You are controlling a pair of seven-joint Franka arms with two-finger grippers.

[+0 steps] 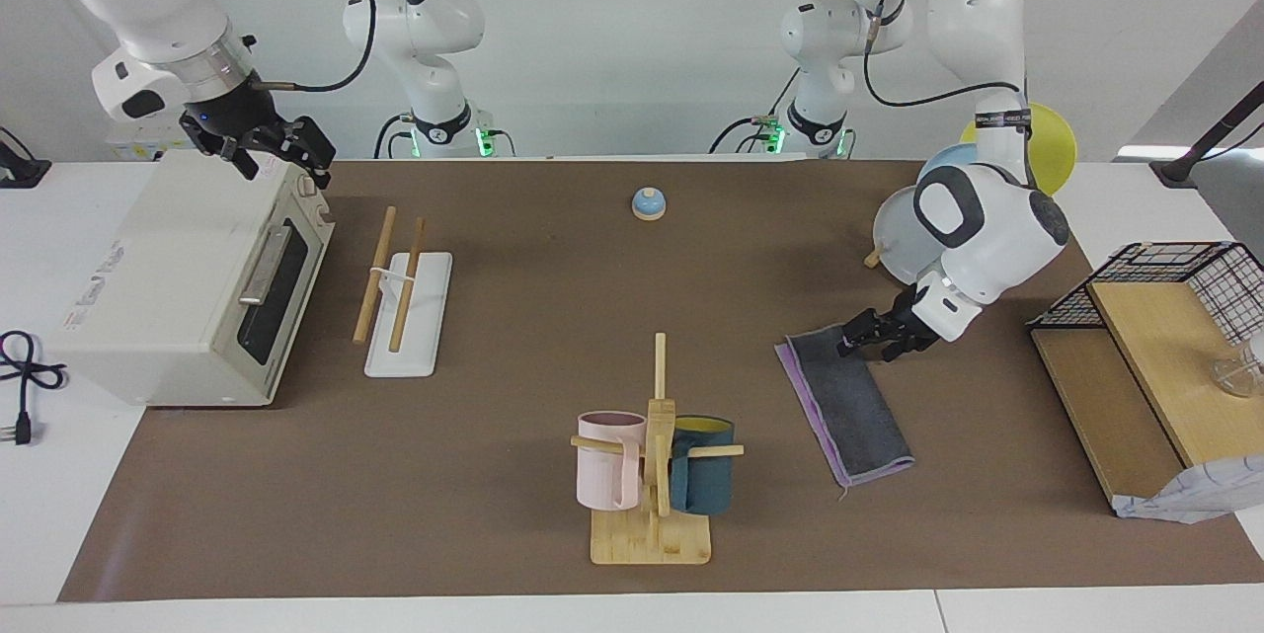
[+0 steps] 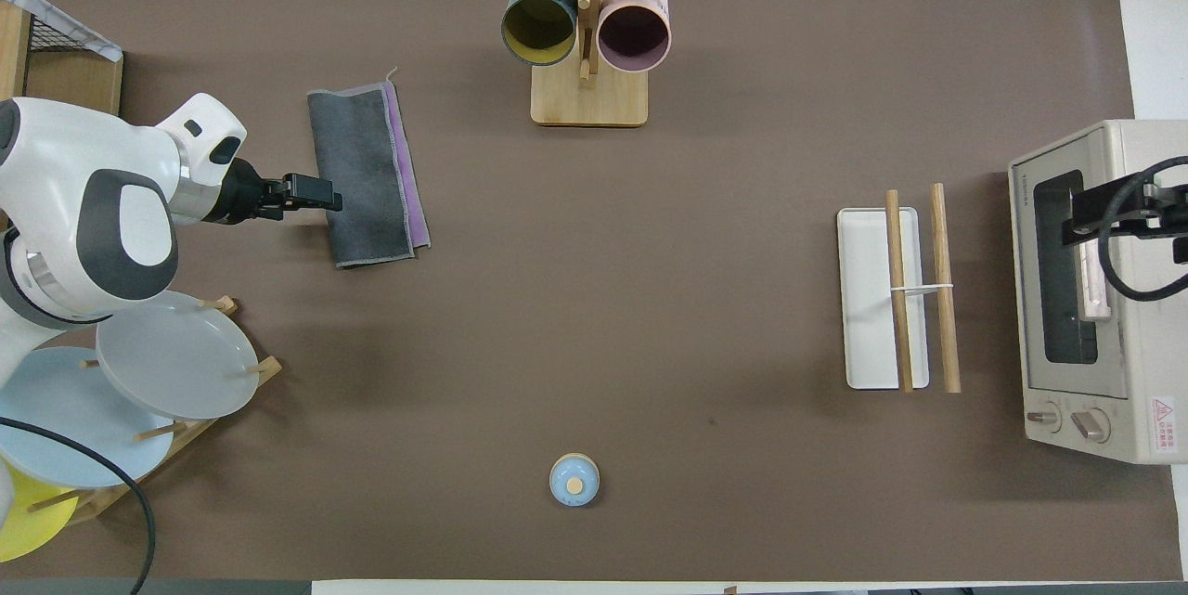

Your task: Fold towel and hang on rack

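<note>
Towel [image 1: 847, 402] lies folded into a narrow strip on the brown mat [image 1: 513, 514] covering the desk, toward the left arm's end, dark grey face up with a thin purple margin showing along the long side that faces the mug tree [image 1: 654, 475]. It lies flat and slightly skewed, about level with the mug tree, which stands by the desk edge farthest from the robots and carries a pink mug [image 1: 604, 460] and a teal mug [image 1: 703, 477].

Left pincer [image 1: 867, 342] hangs low just beside the towel's long edge on the side toward the left arm's end, close to the corner nearest the robots. Its fingers stand apart and hold nothing; whether a fingertip touches the cloth I cannot tell.

Rack [image 1: 403, 302], two light-wood rails on a flat white base, stands bare toward the right arm's end of the desk, well apart from the towel and just beside a cream toaster oven [image 1: 188, 282]. Right pincer [image 1: 269, 151] waits over the top of that oven, near its front upper corner, fingers spread and empty.

A small blue bell [image 1: 649, 203] sits near the desk edge closest to the robots, around the middle. A stand of round plates [image 2: 158, 372] sits at the left arm's corner.
</note>
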